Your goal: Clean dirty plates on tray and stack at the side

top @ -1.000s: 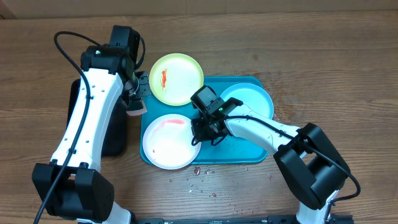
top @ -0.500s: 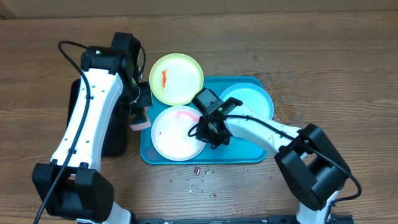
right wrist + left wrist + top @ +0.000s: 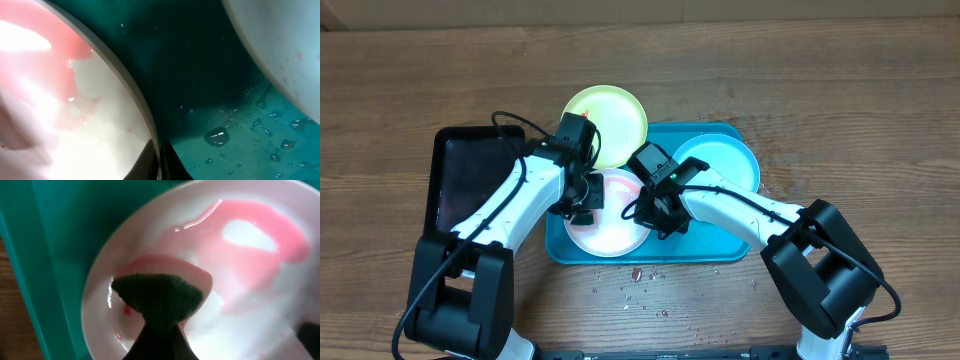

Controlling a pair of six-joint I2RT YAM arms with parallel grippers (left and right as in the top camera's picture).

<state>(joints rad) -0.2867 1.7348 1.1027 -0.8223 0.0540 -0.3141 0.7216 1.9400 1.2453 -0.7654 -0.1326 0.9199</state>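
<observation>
"On the tray [image 3: 720, 245], where is each plate?" asks the inspector.

"White plate [image 3: 610, 228]: near left section, inside the rim. Blue plate [image 3: 725, 162]: far right corner. Yellow-green plate [image 3: 615, 120]: at the far left corner, overlapping the rim and about half over the tray. A black tray [image 3: 470, 175] lies to the left, apart from the plates."

"Gripper status?"

"Left gripper [image 3: 582, 200]: jaws clamped on a dark green sponge [image 3: 157, 297], which is held just above the white plate beside a pink smear [image 3: 260, 235]. Right gripper [image 3: 655, 212]: jaws pinched together on the right rim of the white plate, as the right wrist view shows. Water droplets [image 3: 216, 136] sit on the tray floor beside that rim."
</observation>
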